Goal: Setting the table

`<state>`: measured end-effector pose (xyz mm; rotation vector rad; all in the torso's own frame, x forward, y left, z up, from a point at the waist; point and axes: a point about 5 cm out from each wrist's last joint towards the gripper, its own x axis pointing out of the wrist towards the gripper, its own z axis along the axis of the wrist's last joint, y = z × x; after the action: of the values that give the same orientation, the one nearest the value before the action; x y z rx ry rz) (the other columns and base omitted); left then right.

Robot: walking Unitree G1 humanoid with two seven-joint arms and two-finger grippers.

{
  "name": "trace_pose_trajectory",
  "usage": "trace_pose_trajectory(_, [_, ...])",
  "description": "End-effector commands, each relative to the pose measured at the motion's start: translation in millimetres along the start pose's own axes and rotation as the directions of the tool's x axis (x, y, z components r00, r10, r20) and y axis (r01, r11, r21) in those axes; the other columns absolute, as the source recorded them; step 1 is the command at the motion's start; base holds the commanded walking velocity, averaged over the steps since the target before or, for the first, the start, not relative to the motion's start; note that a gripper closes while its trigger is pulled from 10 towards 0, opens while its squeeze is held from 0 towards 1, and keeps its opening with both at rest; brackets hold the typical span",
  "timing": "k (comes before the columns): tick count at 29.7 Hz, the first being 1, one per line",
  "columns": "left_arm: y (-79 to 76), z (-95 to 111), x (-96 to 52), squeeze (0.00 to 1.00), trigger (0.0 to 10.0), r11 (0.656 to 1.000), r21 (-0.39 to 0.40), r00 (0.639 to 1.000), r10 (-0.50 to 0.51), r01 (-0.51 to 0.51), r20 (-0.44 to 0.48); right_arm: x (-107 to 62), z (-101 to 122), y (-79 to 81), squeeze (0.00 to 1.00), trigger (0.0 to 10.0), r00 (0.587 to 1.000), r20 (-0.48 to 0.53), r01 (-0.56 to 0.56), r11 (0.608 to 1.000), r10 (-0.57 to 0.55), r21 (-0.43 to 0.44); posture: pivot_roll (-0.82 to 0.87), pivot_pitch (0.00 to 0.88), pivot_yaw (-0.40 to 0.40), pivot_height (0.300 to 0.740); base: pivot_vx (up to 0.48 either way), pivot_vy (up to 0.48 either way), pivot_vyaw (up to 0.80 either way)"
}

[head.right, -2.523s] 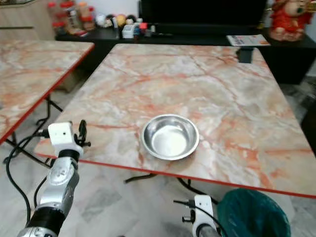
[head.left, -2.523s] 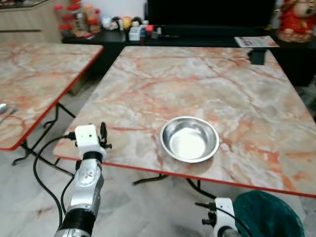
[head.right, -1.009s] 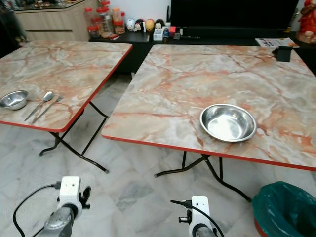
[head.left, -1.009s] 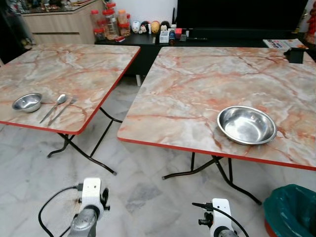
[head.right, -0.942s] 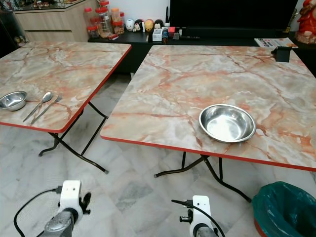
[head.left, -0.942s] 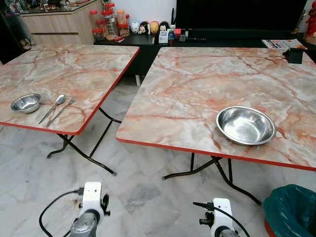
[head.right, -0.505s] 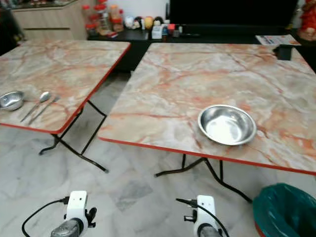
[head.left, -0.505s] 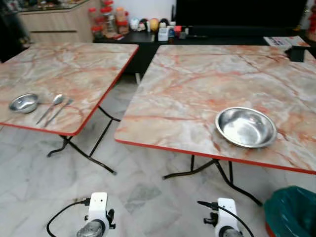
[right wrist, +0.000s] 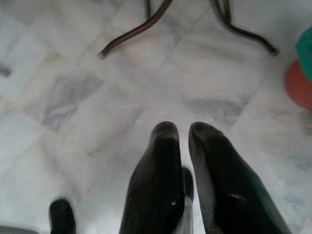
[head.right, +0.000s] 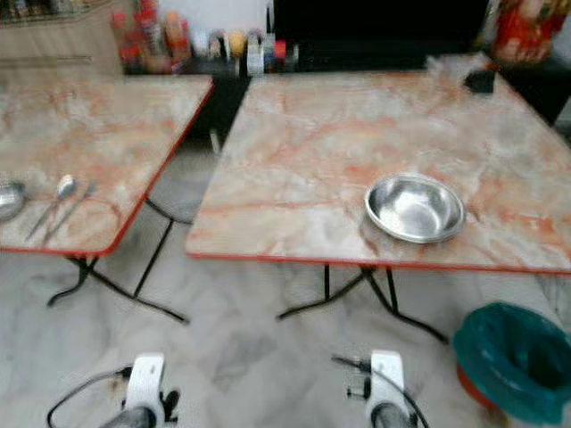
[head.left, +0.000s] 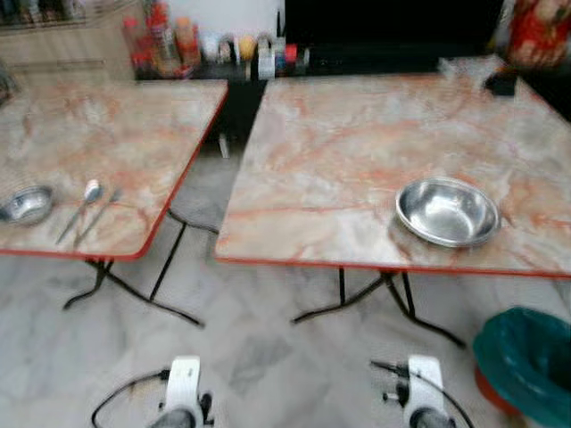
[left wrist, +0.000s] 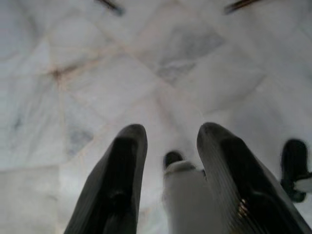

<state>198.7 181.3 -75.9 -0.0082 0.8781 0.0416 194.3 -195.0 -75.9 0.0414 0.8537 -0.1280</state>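
Observation:
A large steel bowl [head.left: 446, 211] sits near the front edge of the right marble table [head.left: 357, 152]. On the left marble table [head.left: 107, 134] lie a small steel bowl [head.left: 27, 205], a spoon [head.left: 86, 197] and a fork [head.left: 96, 215] side by side. Both arms hang low over the floor, well short of either table. My left gripper [left wrist: 173, 134] is open with nothing between its fingers, pointing at the marble floor. In the right wrist view my right gripper [right wrist: 184, 129] is shut and empty, also aimed at the floor.
A teal bin [head.left: 526, 361] stands on the floor at the front right. Black folding legs [head.left: 384, 299] brace both tables, with a floor gap [head.left: 201, 205] between them. A dark cabinet with jars and small items [head.left: 223, 49] runs along the back. The eye views are blurred.
The camera has backed away from the right table and more of the left table came into view. My left arm dropped from the table edge to hang low. The picture is now blurred.

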Motion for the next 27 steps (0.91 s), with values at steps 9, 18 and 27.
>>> trace_pose_trajectory(9, [5.5, 0, -0.1, 0.00, 10.0, 1.000, 0.001, 1.000, 0.019, -0.019, -0.014, 0.6, 1, 7.5, 0.00, 10.0, 1.000, 0.008, -0.023, 1.000, 0.023, -0.001, -0.06, 0.000, 0.067, 0.714, 0.000, 0.480, -0.17])
trace_pose_trajectory(18, [7.5, 1, 0.0, 0.00, 10.0, 1.000, -0.001, 1.000, 0.022, -0.022, -0.012, 1.0, 2, 16.3, 0.00, 10.0, 0.999, 0.009, -0.048, 0.999, 0.049, -0.004, -0.05, 0.000, 0.072, 0.714, 0.000, 0.480, 0.00])
trace_pose_trajectory(27, [11.0, 1, -0.3, 0.00, 10.0, 0.999, -0.034, 0.999, 0.035, -0.036, -0.012, 0.0, -2, 19.5, 0.00, 10.0, 0.998, -0.003, -0.055, 0.998, 0.055, 0.010, -0.04, 0.000, 0.081, 0.714, 0.000, 0.480, 0.00])
